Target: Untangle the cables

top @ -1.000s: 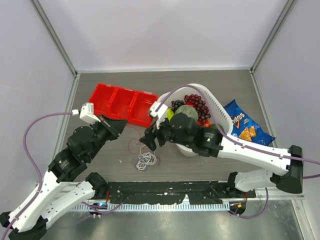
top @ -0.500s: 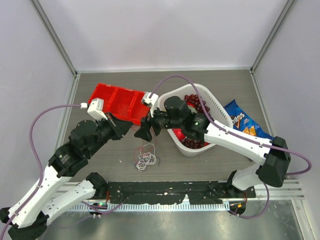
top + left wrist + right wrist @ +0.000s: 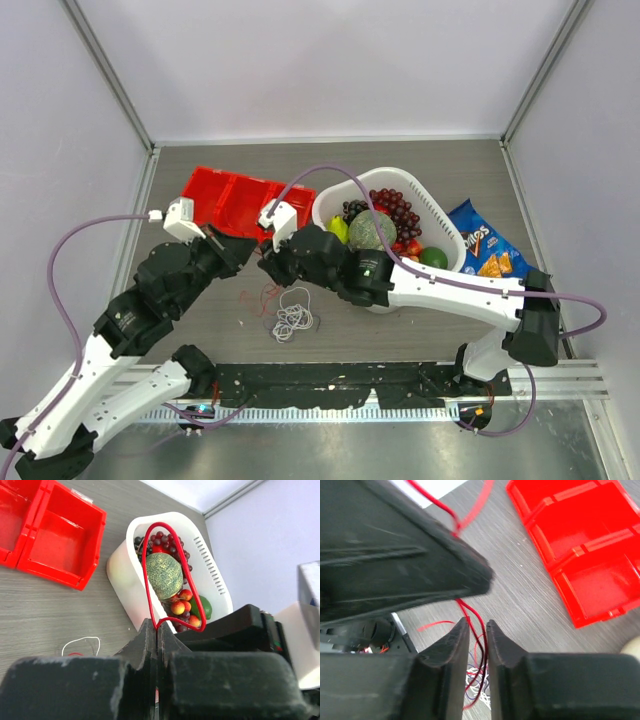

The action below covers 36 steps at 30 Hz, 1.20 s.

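Note:
The cables (image 3: 291,320) lie in a small loopy heap of white, red and purplish cord on the table in front of both arms. My left gripper (image 3: 157,625) is shut on the red cable (image 3: 148,580), which arcs up from the jaw tips in a tall loop. My right gripper (image 3: 477,625) sits just under the left one, right above the heap. Its jaws stand a narrow gap apart, and two strands of the red cable (image 3: 470,611) run through that gap without being pinched. From above, the left gripper (image 3: 250,258) and right gripper (image 3: 270,268) nearly touch.
A red divided bin (image 3: 240,200) sits behind the grippers. To the right stands a white basket (image 3: 443,218) full of fruit, with a blue chips bag (image 3: 492,250) beyond it. The right arm stretches across in front of the basket.
My right gripper has swung left from the basket to just under the left gripper, and its jaws have narrowed around the red cable. The left gripper stays shut on that cable.

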Available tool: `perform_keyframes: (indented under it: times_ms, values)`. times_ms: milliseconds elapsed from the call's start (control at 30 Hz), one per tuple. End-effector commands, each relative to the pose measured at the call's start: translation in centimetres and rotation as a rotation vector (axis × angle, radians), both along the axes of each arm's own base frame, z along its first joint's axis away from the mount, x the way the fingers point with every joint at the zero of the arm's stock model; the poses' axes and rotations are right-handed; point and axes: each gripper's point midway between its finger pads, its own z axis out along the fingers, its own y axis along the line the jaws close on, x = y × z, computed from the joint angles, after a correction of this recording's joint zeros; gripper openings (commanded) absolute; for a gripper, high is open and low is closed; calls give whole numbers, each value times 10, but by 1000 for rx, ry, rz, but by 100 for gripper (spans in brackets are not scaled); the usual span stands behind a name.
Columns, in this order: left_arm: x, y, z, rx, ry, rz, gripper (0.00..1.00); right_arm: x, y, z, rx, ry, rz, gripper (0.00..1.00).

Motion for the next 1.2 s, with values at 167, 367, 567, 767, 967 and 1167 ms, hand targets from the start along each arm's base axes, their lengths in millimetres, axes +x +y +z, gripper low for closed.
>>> perform_keyframes:
  times_ms: [167,367,567,767,967,1167]
  values:
    - [-1,18,12,-101,-33,94,0,28,-19,19,51,-45,-218,25]
    - [-3,11,12,-137,-28,70,0,28,-18,26,130,-19,-243,1]
    - [-8,10,-5,-290,-25,77,0,55,-48,48,389,83,-483,1]
    - [-8,-1,-26,-498,-41,52,0,65,-74,71,702,207,-534,1]
    - [-11,-5,-25,-452,-47,12,36,68,-79,68,632,153,-516,1]
    - [-34,-16,-42,-264,-17,-141,86,74,-107,55,411,17,-475,1]
